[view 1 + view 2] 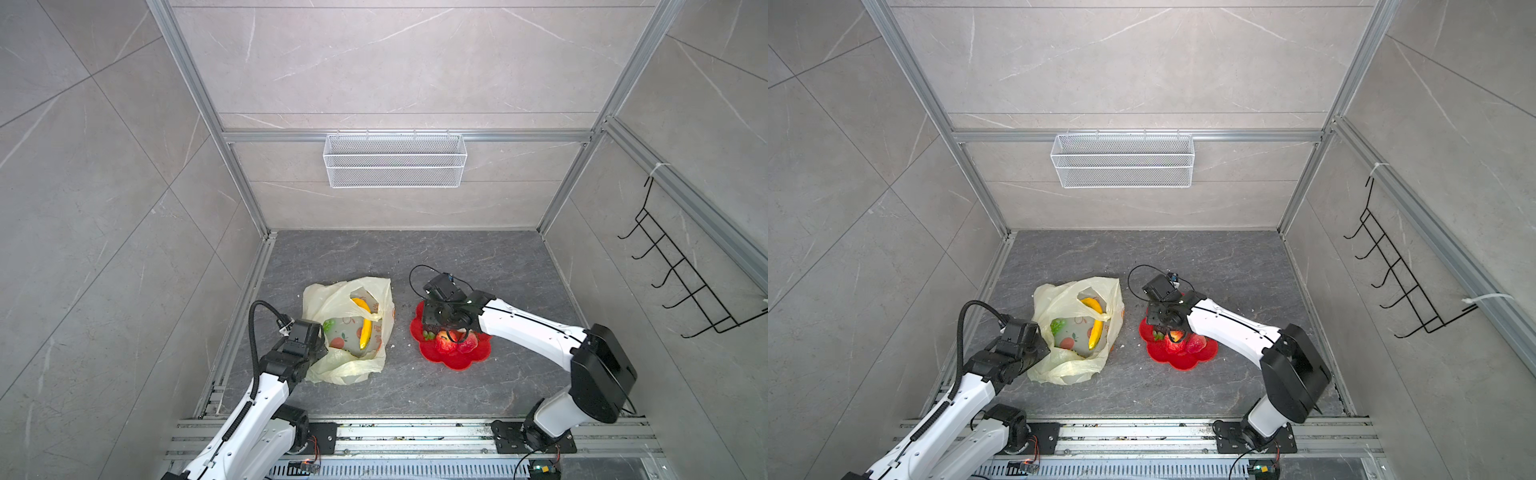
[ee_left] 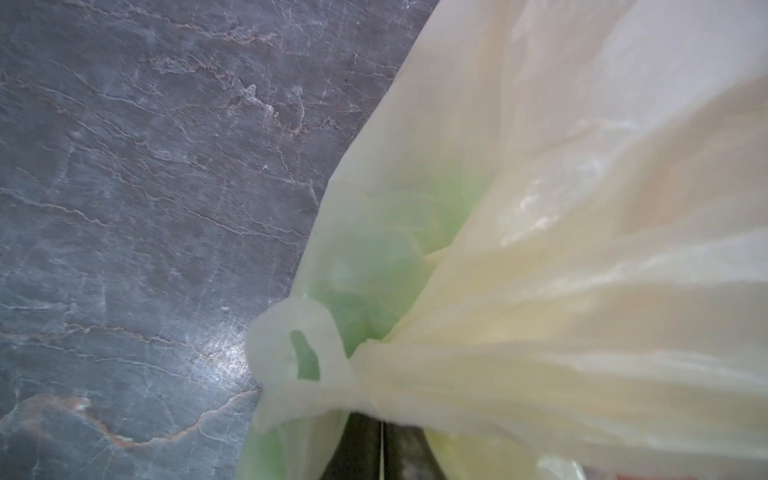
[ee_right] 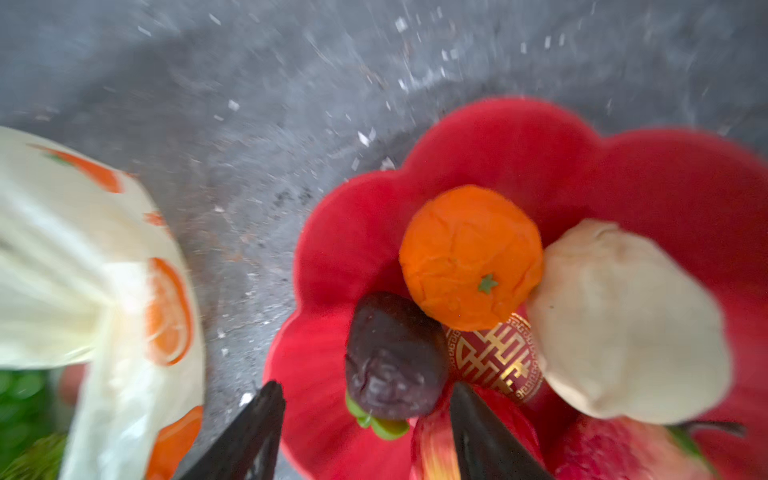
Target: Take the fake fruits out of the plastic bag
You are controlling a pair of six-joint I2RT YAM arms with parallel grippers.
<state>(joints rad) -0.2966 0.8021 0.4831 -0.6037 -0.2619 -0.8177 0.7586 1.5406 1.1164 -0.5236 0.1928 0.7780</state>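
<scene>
**Left tool** (image 2: pixel 380 446): on the bag's near left edge. Jaws closed tight on a gathered fold of the film, which bunches up right at the fingertips in the left wrist view.

**Plastic bag** (image 1: pixel 345 370): pale yellow and translucent, printed with orange fruit pictures. It lies crumpled on the desk (image 1: pixel 415 390), left of centre, with its mouth gaping upward.

**Inside the bag:**
- Yellow banana (image 1: pixel 365 328), lying along the right side of the opening.
- Green fruit (image 1: pixel 328 325), at the left of the opening; which kind cannot be told.

**Wire basket** (image 1: pixel 395 160): white mesh, hung on the back wall rail.

**Right tool** (image 3: pixel 365 388): low over the left part of the plate. Jaws stand apart and grip nothing. The right wrist view is blurred.

**Red plate** (image 1: pixel 461 362): flower-shaped, with a gold emblem (image 3: pixel 494 357) at its centre. It sits on the desk just right of the bag, with bare desk between the two.

**On the plate:**
- Dark brown fruit (image 3: pixel 395 357), lying between the right tool's tips, close to one finger and clear of the other.
- Orange (image 3: pixel 469 257), touching the dark brown fruit.
- Beige peach (image 3: pixel 623 324), touching the orange.
- Red apple (image 3: pixel 432 451) and another red fruit, on the plate's near side.

**Hook rack** (image 1: pixel 681 266): black wire, fixed to the right wall.
</scene>
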